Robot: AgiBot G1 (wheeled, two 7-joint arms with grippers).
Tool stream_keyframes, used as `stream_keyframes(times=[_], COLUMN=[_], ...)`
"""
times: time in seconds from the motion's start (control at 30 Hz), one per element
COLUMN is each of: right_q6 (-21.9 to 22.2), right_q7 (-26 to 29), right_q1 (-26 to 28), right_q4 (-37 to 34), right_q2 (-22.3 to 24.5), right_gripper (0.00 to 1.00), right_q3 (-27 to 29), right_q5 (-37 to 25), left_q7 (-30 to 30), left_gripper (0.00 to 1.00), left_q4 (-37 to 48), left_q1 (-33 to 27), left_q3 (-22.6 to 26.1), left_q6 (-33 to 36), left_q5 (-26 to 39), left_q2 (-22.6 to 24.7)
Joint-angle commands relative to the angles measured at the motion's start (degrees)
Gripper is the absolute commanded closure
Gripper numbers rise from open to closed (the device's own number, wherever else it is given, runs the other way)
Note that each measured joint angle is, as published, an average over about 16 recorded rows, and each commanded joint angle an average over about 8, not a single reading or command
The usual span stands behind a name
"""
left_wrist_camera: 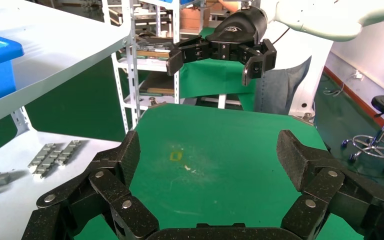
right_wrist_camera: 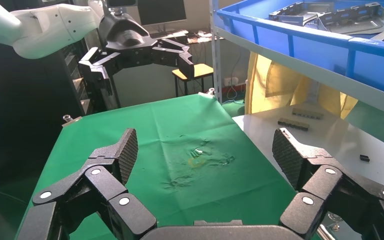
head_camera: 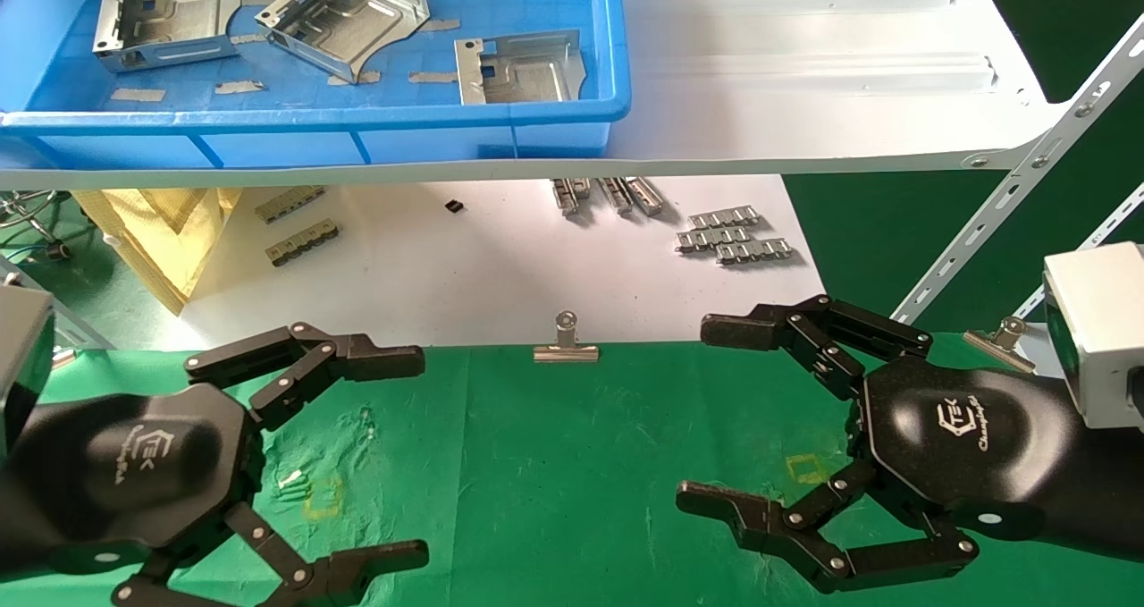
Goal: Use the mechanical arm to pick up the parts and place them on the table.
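Observation:
Three silvery sheet-metal parts lie in a blue bin (head_camera: pixel 572 115) on the white shelf at the back left: one at the far left (head_camera: pixel 165 17), one in the middle (head_camera: pixel 344 17), one near the bin's front right corner (head_camera: pixel 518 69). The parts also show in the right wrist view (right_wrist_camera: pixel 330 15). Over the green table (head_camera: pixel 554 464) my left gripper (head_camera: pixel 407 455) stands open and empty at the front left. My right gripper (head_camera: pixel 706 415) stands open and empty at the front right. Each wrist view shows its own gripper, left (left_wrist_camera: pixel 207 155) and right (right_wrist_camera: pixel 205 155), open above bare green cloth.
A white sheet (head_camera: pixel 500 258) behind the cloth carries small grey ridged strips (head_camera: pixel 733 236) and darker strips (head_camera: pixel 299 227). Silver binder clips (head_camera: pixel 566 343) hold the cloth's back edge. The white shelf board (head_camera: pixel 804 62) overhangs, with a slanted slotted rack strut (head_camera: pixel 1019 178) at the right.

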Motion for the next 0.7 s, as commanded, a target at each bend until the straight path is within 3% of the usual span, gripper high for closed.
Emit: stream_keyframes(times=[0.03,0.7], right_q6=[0.0,0.0], right_q7=[0.0,0.0], right_q1=[0.0,0.0], right_q4=[0.0,0.0], right_q2=[0.0,0.0], right_gripper=[0.0,0.0], right_q3=[0.0,0.0], right_q5=[0.0,0.0], left_q7=[0.0,0.0], left_gripper=[0.0,0.0], left_q4=[0.0,0.0], left_q1=[0.0,0.0], left_q3=[0.0,0.0], left_q6=[0.0,0.0], left_q5=[0.0,0.0], left_q2=[0.0,0.0])
